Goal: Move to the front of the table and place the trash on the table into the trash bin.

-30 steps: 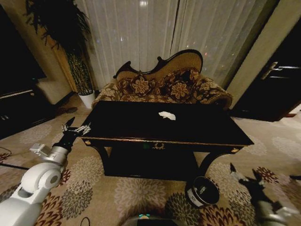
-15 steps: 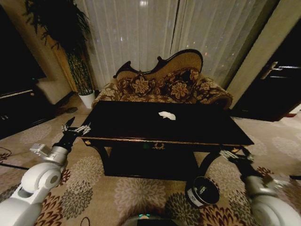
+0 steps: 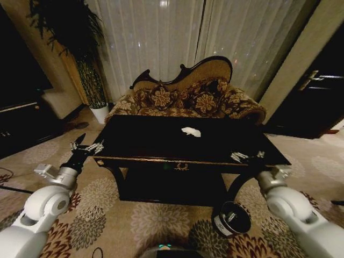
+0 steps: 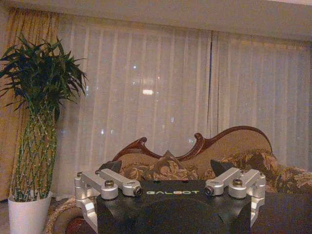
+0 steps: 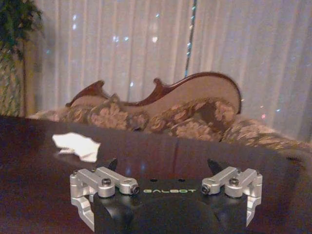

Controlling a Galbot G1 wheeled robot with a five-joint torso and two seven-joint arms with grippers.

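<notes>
A glossy dark table [image 3: 161,142] stands before a floral sofa [image 3: 188,99] and pale curtains [image 3: 161,37]. The right arm reaches up from the carpet, its right gripper [image 3: 246,156] over the table's near right edge with fingers spread apart and nothing between them, aimed across the top. The left arm extends at the table's left corner, its left gripper [image 3: 86,146] splayed wide, empty, just off the edge. A black bin [image 3: 232,217] sits tilted on the floor by the right front leg; its contents cannot be made out. One white tissue wad [image 3: 191,131] lies near the tabletop's far middle, well apart from both grippers.
</notes>
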